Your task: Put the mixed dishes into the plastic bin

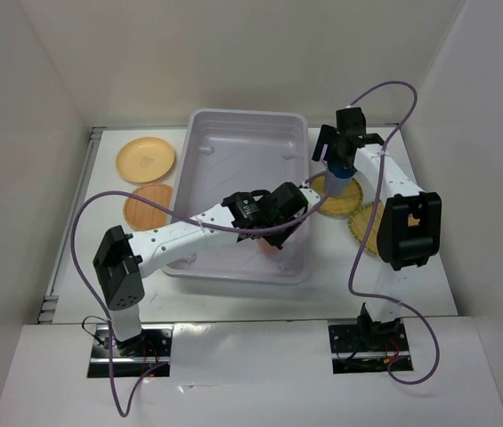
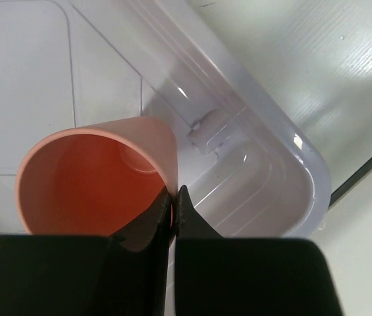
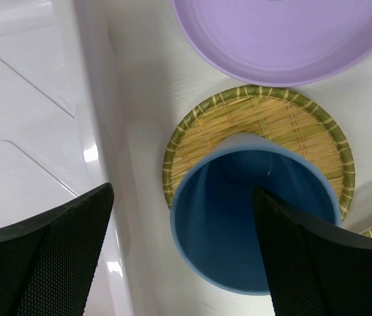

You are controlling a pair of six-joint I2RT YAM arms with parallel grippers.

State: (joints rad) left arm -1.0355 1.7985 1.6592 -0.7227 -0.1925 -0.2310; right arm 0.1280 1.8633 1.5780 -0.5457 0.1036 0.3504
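My left gripper (image 2: 174, 191) is shut on the rim of the salmon-pink cup (image 2: 93, 181), one finger inside and one outside. It holds the cup inside the plastic bin (image 2: 265, 164), near the front right corner; in the top view only a glimpse of the cup (image 1: 269, 246) shows under the gripper (image 1: 273, 237). My right gripper (image 3: 182, 191) is open just above the blue cup (image 3: 251, 224), whose left wall lies between the fingers. That cup stands on a yellow woven plate (image 3: 265, 122) beside the bin's right wall. The lavender plate (image 3: 284, 33) lies just beyond.
An orange-tan plate (image 1: 145, 160) and a woven-textured orange plate (image 1: 149, 206) lie left of the bin (image 1: 233, 133). A second yellow woven plate (image 1: 364, 227) lies under the right arm. White walls enclose the table on three sides. Purple cables arc over both arms.
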